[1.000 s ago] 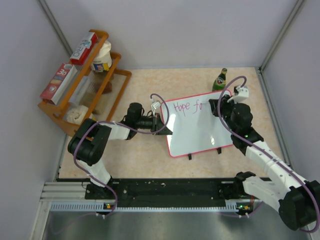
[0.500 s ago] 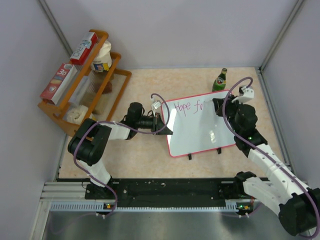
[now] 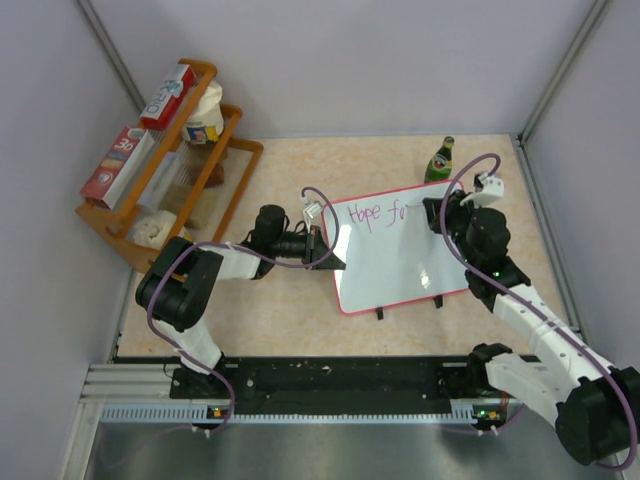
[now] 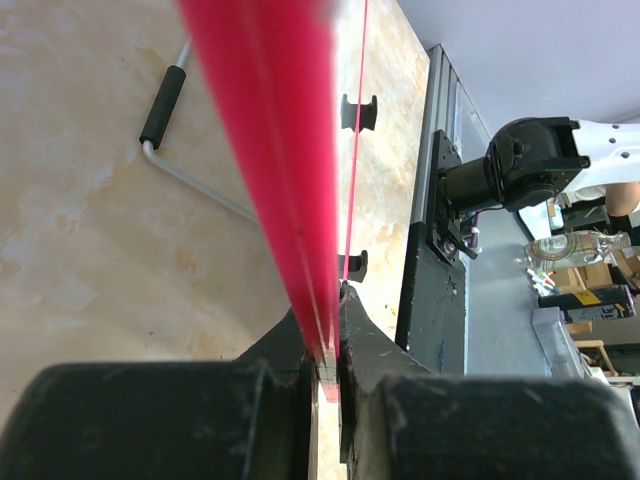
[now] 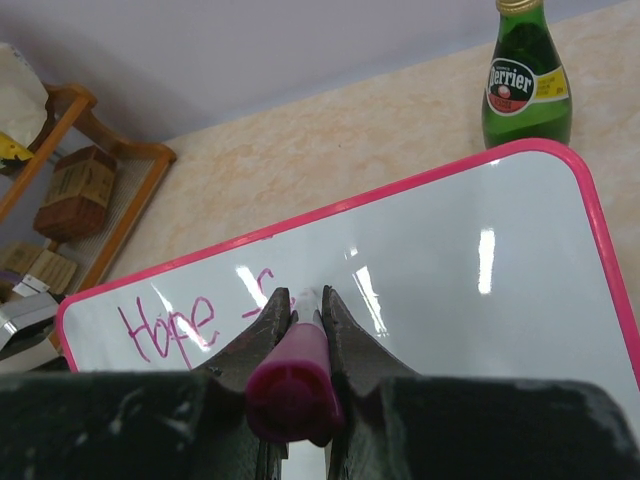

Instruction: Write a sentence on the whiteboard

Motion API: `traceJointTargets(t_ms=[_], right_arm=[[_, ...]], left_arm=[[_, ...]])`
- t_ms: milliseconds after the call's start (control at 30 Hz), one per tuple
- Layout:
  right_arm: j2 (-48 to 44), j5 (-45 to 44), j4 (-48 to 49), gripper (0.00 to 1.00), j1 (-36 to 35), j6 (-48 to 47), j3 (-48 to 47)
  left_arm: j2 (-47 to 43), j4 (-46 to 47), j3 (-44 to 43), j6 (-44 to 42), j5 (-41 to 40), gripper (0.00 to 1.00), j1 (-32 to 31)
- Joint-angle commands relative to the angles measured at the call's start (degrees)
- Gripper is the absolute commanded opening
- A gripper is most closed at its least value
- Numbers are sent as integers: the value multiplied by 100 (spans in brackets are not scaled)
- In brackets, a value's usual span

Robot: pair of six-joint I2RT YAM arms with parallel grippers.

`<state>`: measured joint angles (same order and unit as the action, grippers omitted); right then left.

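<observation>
On the beige table, seen from above, the whiteboard (image 3: 395,262) is sitting between both arms, with the sentence (image 3: 372,213) showing "Hope" and the start of a second word. The left gripper (image 3: 322,248) is clamping its left rim, seen close-up only by the left wrist camera. Only the right wrist view is revealing the right gripper (image 5: 298,300) squeezing a pink marker (image 5: 295,385) over the board.

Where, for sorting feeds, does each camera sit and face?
Top external: overhead behind the robot, looking down; both arms, glossy white pink-rimmed whiteboard.
Left wrist: looks along the board's rim, clamped by the left tool, toward the right arm.
Right wrist: faces the far wall; right tool grips a pink marker.
Shared: green glass bottle, top and right wrist.
</observation>
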<state>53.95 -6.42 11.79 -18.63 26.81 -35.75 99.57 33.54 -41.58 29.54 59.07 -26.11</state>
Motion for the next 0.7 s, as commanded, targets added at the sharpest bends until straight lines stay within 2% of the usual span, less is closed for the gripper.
traceJointTargets(t_ms=[0, 467, 667], right_arm=[[-130, -26, -63, 0, 70, -26, 243], [-614, 62, -335, 0, 62, 17, 788], [-518, -26, -265, 0, 62, 0, 640]], left_arm=[[80, -585, 150, -853, 184, 0, -281], [89, -612, 142, -888, 175, 0, -290], [80, -629, 142, -889, 175, 0, -289]])
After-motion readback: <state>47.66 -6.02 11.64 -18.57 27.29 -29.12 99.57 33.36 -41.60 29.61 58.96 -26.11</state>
